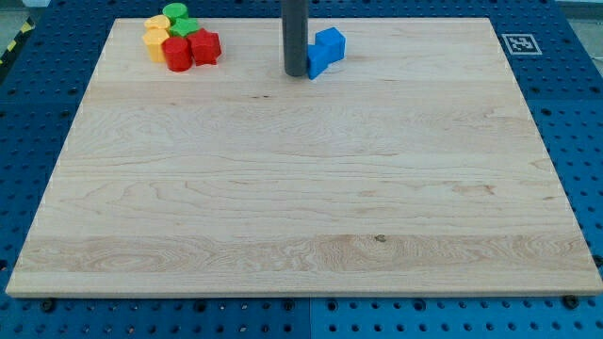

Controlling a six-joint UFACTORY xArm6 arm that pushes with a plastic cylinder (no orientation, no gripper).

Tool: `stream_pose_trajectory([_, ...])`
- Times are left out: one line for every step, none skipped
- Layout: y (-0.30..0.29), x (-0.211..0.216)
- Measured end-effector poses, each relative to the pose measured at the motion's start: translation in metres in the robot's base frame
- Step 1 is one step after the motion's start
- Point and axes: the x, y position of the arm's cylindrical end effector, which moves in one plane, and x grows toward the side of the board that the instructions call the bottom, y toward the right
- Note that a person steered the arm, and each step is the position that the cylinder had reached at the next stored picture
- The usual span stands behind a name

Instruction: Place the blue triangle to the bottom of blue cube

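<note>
At the view's left, near the desk's [283, 188] top edge, you see a tight cluster of blocks, all touching or nearly so. A yellow block [155, 40] sits at the cluster's left, with a second yellow block [156, 23] just above it. A green block [175, 12] lies at the top, and another green block [185, 26] just below it. A red cylinder [176, 54] stands at the bottom of the cluster, and a red block [204, 46] is just beside it on the right.

Moving right, the dark rod [296, 33] comes down from the view's top. You have no claw here: the arm ends in this plain rod, so nothing opens, closes or grips. My tip [296, 73] rests on the desk, well apart from the cluster.

Just right of my tip are the two blue blocks, pressed together. The blue triangle [317, 61] is the lower left one, touching or almost touching the tip's right side; its wedge shape is hard to make out. The blue cube [332, 42] sits up and to the right of it, against it. So the triangle lies between my tip and the cube.

At the far right, a black and white marker [519, 42] sits by the desk's top corner.
</note>
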Motion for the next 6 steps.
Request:
stream_pose_trajectory([0.02,-0.011])
stream_pose_trajectory([0.022,-0.017])
stream_pose_trajectory([0.011,-0.026])
stream_pose_trajectory([0.007,0.003])
stream_pose_trajectory([-0.032,0.043])
stream_pose_trajectory([-0.112,0.054])
